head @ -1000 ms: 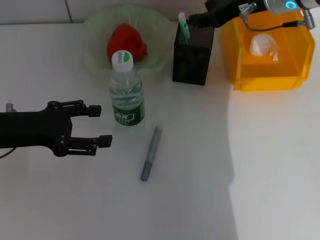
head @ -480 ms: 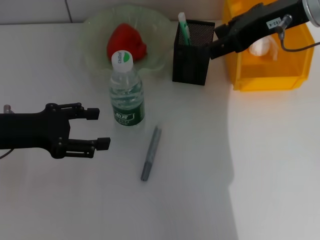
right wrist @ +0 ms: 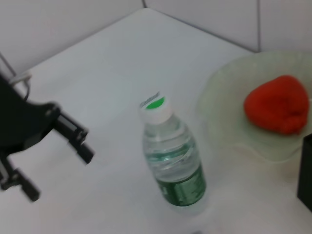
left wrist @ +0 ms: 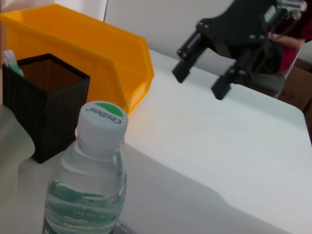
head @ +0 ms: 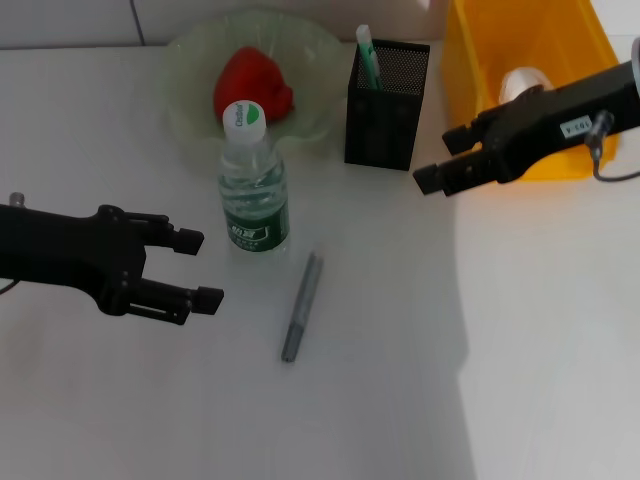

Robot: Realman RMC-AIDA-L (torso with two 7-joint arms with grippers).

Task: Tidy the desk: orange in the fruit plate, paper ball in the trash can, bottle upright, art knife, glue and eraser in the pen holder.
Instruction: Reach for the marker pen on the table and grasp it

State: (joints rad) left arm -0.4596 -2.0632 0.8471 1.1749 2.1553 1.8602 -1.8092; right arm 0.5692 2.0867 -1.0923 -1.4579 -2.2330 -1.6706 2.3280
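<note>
The orange [head: 252, 85] lies in the fruit plate [head: 190, 60] at the back. The bottle [head: 253, 190] stands upright in front of the plate. The grey glue [head: 301, 306] lies flat on the desk [head: 380, 380], just in front of the bottle. The art knife [head: 367, 55] stands in the pen holder [head: 387, 105]. The paper ball [head: 515, 82] lies in the trash can [head: 540, 40]. The eraser is out of view. My left gripper [head: 195, 268] is open and empty, left of the bottle. My right gripper [head: 440, 158] is open and empty, over the desk between pen holder and trash can.
The left wrist view shows the bottle [left wrist: 90, 185], pen holder [left wrist: 46, 105], trash can [left wrist: 97, 53] and right gripper [left wrist: 200, 68]. The right wrist view shows the bottle [right wrist: 173, 161], orange [right wrist: 278, 105] and left gripper [right wrist: 59, 175].
My right gripper has come away from above the pen holder, moving to in front of the trash can. My left gripper has tilted slightly and stays in place.
</note>
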